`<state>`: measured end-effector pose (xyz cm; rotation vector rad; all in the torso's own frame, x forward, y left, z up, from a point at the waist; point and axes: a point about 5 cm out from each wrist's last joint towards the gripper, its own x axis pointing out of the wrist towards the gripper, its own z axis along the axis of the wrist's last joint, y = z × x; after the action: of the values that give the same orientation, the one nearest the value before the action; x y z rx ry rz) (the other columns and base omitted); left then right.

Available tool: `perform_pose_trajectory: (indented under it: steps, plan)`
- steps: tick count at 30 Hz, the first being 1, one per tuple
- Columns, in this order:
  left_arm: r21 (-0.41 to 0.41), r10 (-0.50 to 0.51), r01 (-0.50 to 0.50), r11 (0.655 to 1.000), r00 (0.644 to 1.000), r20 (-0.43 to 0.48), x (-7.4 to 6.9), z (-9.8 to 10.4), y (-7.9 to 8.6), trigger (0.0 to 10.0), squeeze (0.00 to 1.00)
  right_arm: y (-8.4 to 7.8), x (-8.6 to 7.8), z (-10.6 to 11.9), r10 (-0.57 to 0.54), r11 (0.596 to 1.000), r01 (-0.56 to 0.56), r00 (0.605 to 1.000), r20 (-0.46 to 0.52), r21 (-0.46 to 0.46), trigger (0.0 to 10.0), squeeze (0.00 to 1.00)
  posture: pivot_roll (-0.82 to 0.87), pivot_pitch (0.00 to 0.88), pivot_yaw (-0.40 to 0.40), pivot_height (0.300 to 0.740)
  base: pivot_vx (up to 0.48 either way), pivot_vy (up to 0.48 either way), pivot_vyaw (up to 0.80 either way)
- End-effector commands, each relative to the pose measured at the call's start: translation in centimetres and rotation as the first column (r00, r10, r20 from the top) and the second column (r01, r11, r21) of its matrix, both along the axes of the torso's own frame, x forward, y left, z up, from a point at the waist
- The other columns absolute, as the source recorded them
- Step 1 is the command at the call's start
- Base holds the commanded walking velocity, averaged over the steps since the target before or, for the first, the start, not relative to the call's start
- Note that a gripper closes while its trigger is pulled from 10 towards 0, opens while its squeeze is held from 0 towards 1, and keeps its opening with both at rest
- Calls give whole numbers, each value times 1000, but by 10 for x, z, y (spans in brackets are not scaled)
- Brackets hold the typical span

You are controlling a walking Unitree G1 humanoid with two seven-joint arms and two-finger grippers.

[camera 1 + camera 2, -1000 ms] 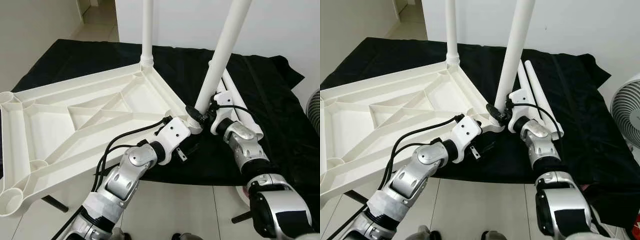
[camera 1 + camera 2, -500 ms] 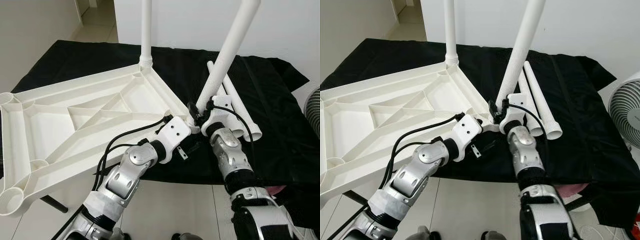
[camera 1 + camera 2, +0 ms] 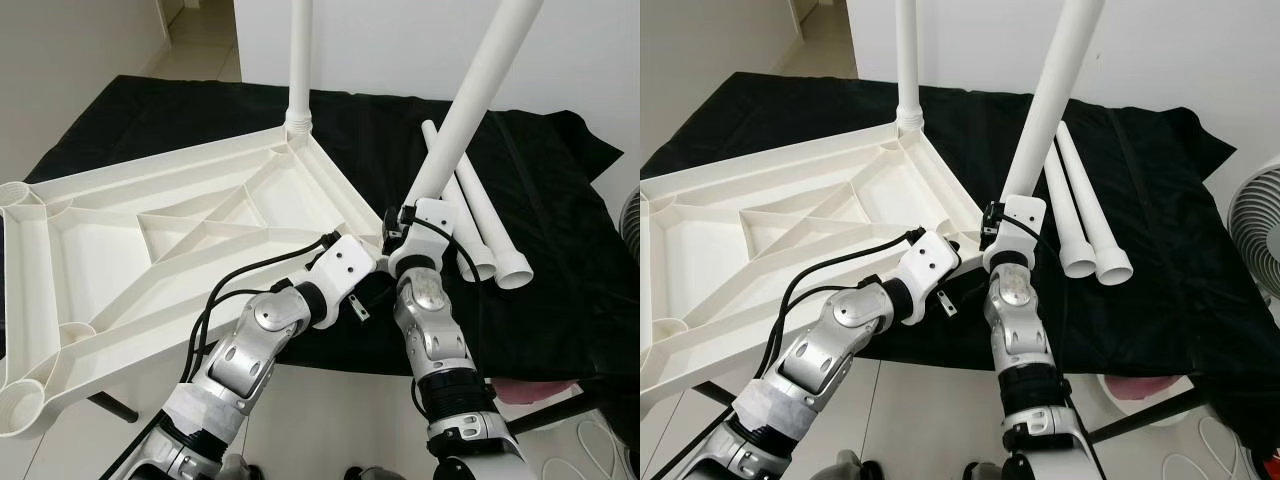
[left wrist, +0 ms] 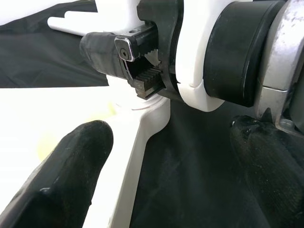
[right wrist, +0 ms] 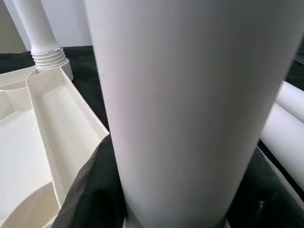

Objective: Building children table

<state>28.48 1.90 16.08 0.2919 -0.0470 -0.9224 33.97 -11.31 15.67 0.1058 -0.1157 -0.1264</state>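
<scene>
Upturned white tabletop [image 3: 150,250] lying ribbed side up, partly on the black cloth [image 3: 560,270] and partly overhanging pale floor tiles [image 3: 330,410]. Right gripper [image 3: 392,230] closed on the base of a tilted white leg [image 3: 470,100], right at the tabletop's near corner socket [image 4: 137,107] — black toothed fingers [image 4: 124,56] clamped against the white tube just above that socket. Leg leaning away from the tabletop, top end out of frame. Left gripper [image 4: 166,156] spread wide just below the same corner, one black finger [image 4: 71,166] resting against the bright white rim, the other finger [image 4: 270,161] well apart from it over the cloth; nothing gripped between them.

At the tabletop's far corner, another leg [image 3: 300,55] standing upright in its threaded collar [image 5: 47,57]. Beyond the near corner, two loose legs [image 3: 1080,215] lying side by side on the cloth, open ends toward the robot. Plain white wall [image 3: 400,40] behind the tabletop, a doorway opening at the far side — and the edge of a white fan [image 3: 1255,235] past the cloth's right border.
</scene>
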Motion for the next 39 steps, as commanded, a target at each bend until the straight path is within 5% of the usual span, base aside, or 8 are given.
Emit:
perform_pose_trajectory:
  steps: [1,20,21,29,30,32,33,39]
  plan:
    - [-1,2,-2,1000,1000,10,-1,0,-2,10000,0,6,-2,-14,-17,1000,17,996,-84,5,10000,0,-116,32,-4,740,0,0,0]
    - [-4,15,-15,1000,1000,9,-1,0,1,10000,0,15,11,-7,-7,1000,7,996,-92,-7,10000,0,-101,36,-7,740,0,0,0]
    - [-3,16,-16,1000,1000,8,-1,-1,1,10000,0,14,10,-6,5,1000,-6,997,-76,-10,10000,1000,-101,36,-7,740,0,0,0]
    - [-6,14,-14,1000,1000,5,-2,-1,0,10000,0,4,9,0,82,996,-81,997,4,-38,10000,1000,-102,46,-11,740,0,0,0]
    - [-8,13,-13,1000,1000,4,-3,-1,-1,10000,0,1,11,0,112,993,-111,994,9,-35,10000,608,-106,51,-10,740,0,0,0]
    - [-9,11,-11,1000,1000,4,-3,-1,-2,10000,0,-1,12,1,132,991,-131,991,12,-32,10000,608,-106,51,-10,740,0,0,0]
    - [-10,9,-9,1000,1000,3,-3,-1,-3,10000,0,-3,14,2,164,985,-163,986,18,-50,10000,0,-109,54,-8,740,0,0,0]
    - [-9,-7,7,1000,1000,3,-5,0,-7,10000,0,-16,25,9,460,878,-459,888,-22,-135,10000,0,-109,64,4,740,0,0,0]
